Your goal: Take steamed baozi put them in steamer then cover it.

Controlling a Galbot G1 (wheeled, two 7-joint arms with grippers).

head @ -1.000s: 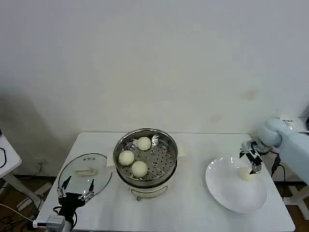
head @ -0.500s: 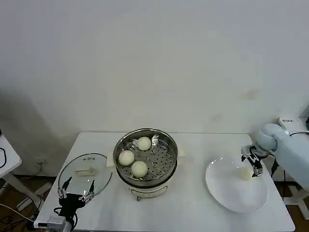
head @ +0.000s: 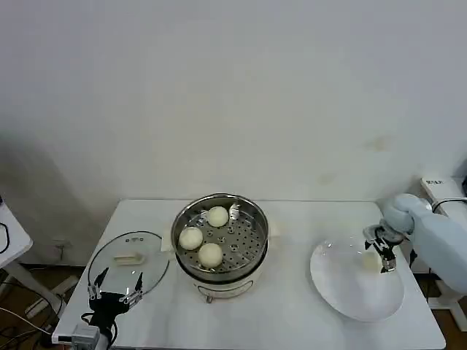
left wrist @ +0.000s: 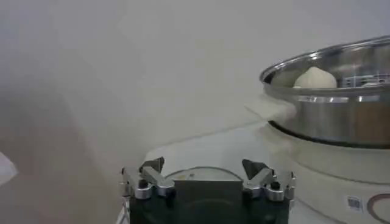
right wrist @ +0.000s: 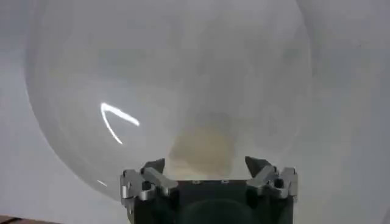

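I see my left gripper point(head: 114, 294) parked at the near edge of the surface point(head: 292, 321), fingers spread, beside the cover point(head: 128, 260). My right gripper point(head: 381, 249) hangs spread above the last baozi point(head: 368, 259) on the white plate point(head: 350, 292). Farther back, three baozi point(head: 210, 254) sit in the steamer point(head: 220, 235).

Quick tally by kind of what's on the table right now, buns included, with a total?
Buns: 4, three in the steamer, one on the plate at the right gripper
Steamer: 1
Glass lid: 1
White plate: 1
Total: 7
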